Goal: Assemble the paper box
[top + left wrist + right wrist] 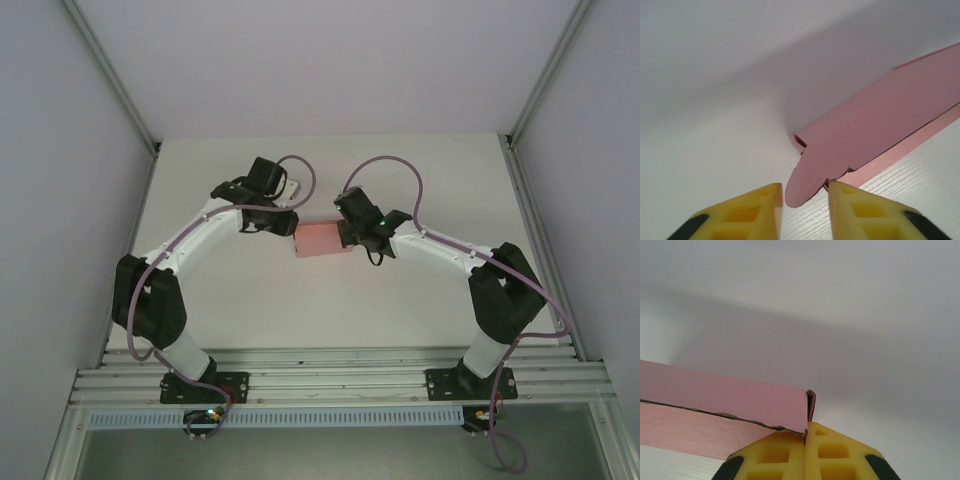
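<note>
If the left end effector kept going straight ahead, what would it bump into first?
The left end effector would likely meet the paper box first: its rounded tab sits between the fingers.

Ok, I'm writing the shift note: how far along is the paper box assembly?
Done: the paper box is folded over into layers, not a flat sheet. In hand: the right end effector is shut on one edge, and the left end effector stands open around a rounded tab. Pending: that tab sticks out untucked, so closing the end likely remains.
</note>
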`<state>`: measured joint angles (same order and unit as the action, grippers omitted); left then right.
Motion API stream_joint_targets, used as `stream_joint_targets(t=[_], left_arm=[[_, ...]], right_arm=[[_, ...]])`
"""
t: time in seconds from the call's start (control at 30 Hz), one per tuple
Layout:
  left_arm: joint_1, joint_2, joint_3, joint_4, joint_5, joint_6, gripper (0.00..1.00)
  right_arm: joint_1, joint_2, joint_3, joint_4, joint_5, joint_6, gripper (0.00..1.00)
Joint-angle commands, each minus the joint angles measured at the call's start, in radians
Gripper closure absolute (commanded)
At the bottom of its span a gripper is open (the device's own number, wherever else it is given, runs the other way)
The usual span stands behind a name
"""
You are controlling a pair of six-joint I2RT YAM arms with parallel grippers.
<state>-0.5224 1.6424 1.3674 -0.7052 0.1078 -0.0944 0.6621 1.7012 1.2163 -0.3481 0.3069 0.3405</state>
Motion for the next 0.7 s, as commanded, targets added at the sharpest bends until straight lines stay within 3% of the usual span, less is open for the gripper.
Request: stream_joint_targets(t=[0.0,0.27,0.53,0.67], left_arm=[[0.009,0.000,-0.011,0.010,0.005,0.017,0.74],[0.009,0.011,-0.015,0.007,0.013,0.038,0.63],[0.005,-0.021,-0.056,0.046,0.066,0.088,0.61],[0.008,0.011,-0.026,0.025,0.039,0.091,0.76]], right_arm=[[0.007,0.031,-0.031,-0.154,-0.020,-0.004,1.00],[0.007,0.029,-0.024,-0.160,-0.020,-0.012,1.00],[0.007,0.039,-0.021,-0.160,-0.032,-0.011,1.00],[0.007,0.038,-0.022,-0.163,-0.032,-0.011,1.00]])
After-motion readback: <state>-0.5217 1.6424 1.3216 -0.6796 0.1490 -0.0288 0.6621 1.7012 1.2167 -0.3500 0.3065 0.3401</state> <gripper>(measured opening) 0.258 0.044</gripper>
